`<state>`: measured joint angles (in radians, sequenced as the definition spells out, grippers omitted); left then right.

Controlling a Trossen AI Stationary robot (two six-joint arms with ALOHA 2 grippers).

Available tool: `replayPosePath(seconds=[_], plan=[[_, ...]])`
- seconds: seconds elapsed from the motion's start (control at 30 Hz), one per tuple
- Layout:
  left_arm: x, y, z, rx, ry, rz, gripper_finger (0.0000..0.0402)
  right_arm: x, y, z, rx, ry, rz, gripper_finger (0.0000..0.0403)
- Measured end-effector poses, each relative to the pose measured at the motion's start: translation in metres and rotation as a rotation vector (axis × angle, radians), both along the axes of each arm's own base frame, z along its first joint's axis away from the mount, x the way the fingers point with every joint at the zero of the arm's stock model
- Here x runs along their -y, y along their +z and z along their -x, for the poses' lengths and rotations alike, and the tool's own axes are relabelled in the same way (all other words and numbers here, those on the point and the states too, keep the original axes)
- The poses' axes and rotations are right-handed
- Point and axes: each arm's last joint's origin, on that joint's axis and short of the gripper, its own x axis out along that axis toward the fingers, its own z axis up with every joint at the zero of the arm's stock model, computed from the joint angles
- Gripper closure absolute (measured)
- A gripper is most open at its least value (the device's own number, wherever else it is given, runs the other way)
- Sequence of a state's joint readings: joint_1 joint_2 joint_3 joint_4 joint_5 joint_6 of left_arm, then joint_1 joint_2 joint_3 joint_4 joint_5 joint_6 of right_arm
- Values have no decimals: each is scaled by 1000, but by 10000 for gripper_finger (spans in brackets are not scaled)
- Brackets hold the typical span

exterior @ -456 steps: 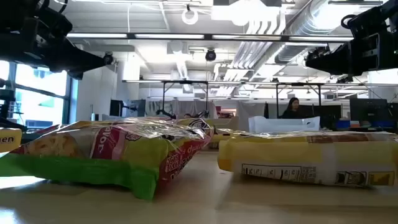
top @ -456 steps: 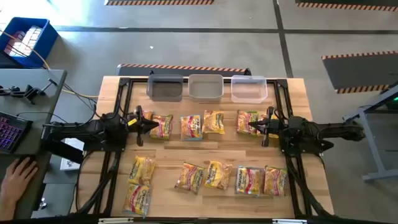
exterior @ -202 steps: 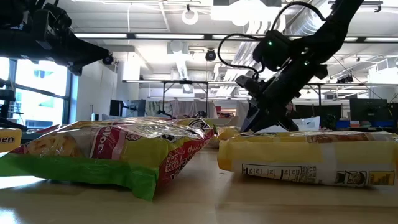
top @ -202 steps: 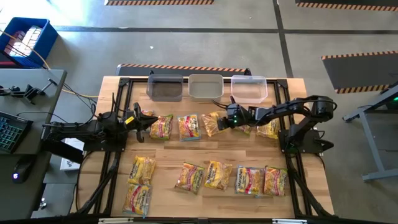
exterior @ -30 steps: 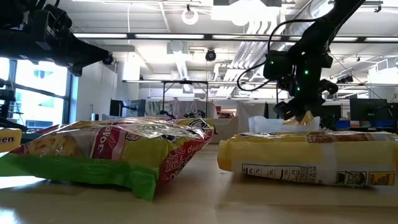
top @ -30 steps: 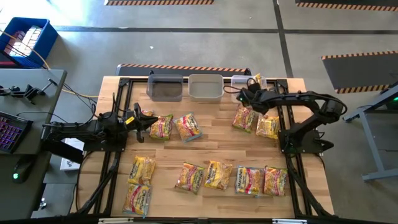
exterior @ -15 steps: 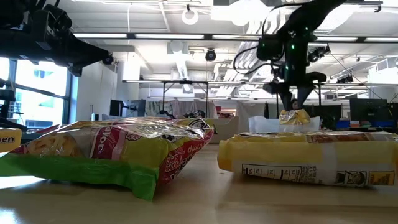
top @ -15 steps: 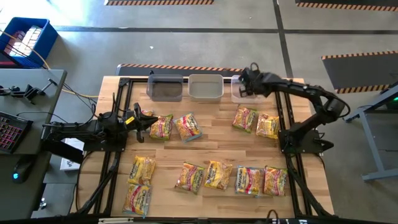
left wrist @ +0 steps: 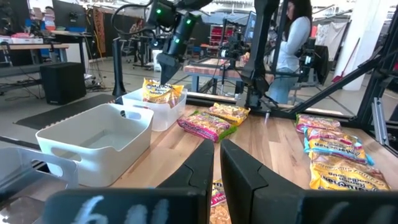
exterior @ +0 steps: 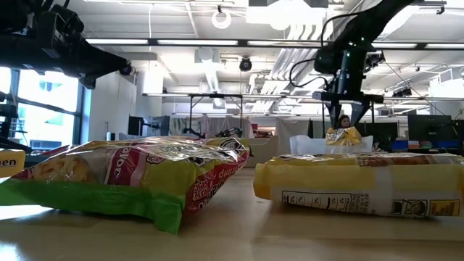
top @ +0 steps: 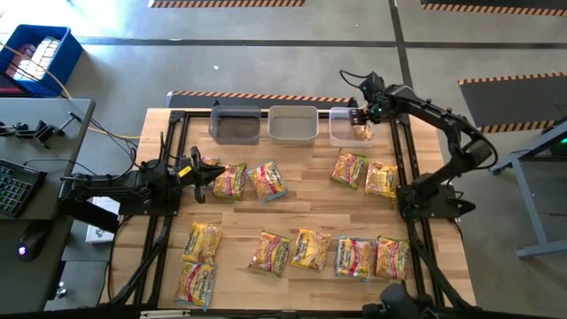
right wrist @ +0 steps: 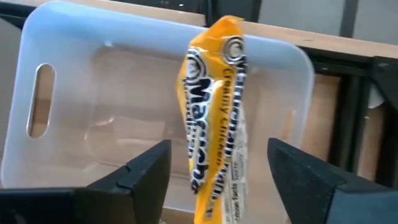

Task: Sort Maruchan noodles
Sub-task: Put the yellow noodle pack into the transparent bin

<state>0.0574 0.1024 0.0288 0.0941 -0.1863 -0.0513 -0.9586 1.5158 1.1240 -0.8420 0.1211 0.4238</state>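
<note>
Crinkly yellow packet (right wrist: 214, 118), clear rectangular bin (right wrist: 74, 81)

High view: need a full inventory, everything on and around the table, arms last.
Table: one, light wood, centre.
Noodle packets: twelve, mostly yellow with red, pink or green print. Five in the far row, three left and two right; six in the near row; one orange-yellow packet upright in the clear bin.
Bins: three at the far edge; dark grey left, pale grey middle, clear right.
Blue crate: one, on the floor, far left.
Keyboard: one, dark, on the side desk at left.
Left gripper: shut, by the far row's left end.
Right gripper: open, over the clear bin, fingers either side of the upright packet.
</note>
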Motion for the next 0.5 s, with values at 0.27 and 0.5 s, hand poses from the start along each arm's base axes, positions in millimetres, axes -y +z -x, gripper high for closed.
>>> replayPosePath(seconds=[0.27, 0.5], plan=[[0, 0, 0, 2, 0, 7, 383, 15, -21, -9, 15, 61, -31, 121], [0, 0, 0, 3, 0, 8, 383, 21, -35, -10, -14, 78, -74, 130]])
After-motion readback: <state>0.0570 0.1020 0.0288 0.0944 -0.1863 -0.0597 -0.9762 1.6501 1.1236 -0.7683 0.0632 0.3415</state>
